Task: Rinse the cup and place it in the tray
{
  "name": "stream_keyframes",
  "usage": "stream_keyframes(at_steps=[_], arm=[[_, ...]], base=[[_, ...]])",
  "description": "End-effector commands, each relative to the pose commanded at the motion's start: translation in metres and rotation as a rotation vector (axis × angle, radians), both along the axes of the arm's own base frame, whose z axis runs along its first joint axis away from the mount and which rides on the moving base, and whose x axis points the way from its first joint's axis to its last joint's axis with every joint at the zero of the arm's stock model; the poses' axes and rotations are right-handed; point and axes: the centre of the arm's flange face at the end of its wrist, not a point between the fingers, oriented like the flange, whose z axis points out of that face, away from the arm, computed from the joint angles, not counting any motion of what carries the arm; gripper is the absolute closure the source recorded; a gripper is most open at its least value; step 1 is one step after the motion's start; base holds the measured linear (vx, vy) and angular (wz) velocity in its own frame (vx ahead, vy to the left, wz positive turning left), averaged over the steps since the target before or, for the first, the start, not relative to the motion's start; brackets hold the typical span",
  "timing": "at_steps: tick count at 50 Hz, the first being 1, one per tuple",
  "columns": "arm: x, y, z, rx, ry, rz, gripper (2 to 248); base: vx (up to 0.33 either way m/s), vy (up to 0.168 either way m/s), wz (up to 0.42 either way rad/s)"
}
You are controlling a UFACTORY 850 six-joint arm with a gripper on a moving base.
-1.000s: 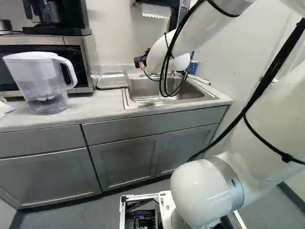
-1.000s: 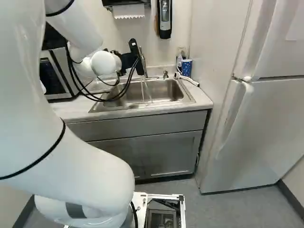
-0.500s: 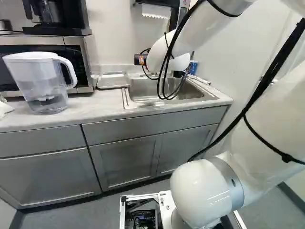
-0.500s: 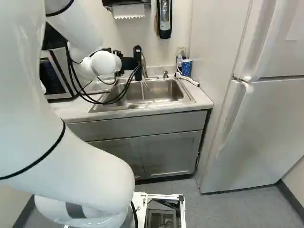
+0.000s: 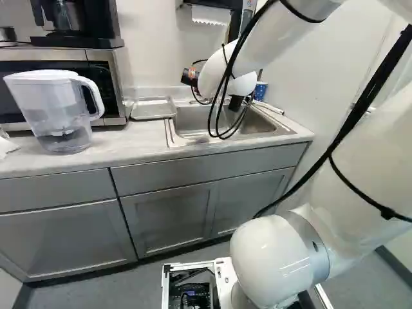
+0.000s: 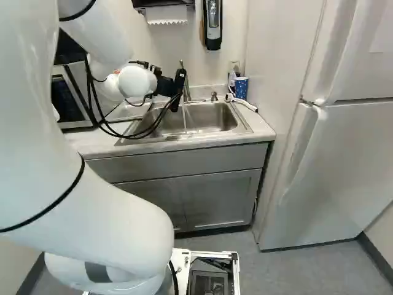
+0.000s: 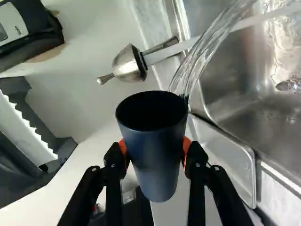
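A black gripper (image 6: pixel 177 89) clasps the dark blue cup (image 7: pixel 153 155) from both sides over the left part of the far sink (image 6: pixel 215 115), right of the metal tray (image 5: pixel 152 109), water (image 7: pixel 200 54) arcing from its rim.

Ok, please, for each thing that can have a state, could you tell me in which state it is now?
Cup: gripped, tipped, water pouring over its rim
Fingers: shut on the cup
Faucet: running
Tray: lying beside the sink, cup not in it
Water filter pitcher: upright, lid on
Refrigerator: doors closed
Cabinet doors: closed
Paper towel: hanging out
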Motion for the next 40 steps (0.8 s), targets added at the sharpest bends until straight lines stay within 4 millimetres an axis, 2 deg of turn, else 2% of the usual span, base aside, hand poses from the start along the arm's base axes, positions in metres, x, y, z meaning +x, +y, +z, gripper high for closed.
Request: stream_keyframes(at_steps=[6, 40], arm=[[0.0, 0.0, 0.0, 0.06, 0.014, -0.013, 125], [0.0, 0.0, 0.0, 0.06, 0.014, -0.013, 125]], base=[[0.0, 0.0, 0.0], [0.0, 0.0, 0.0]])
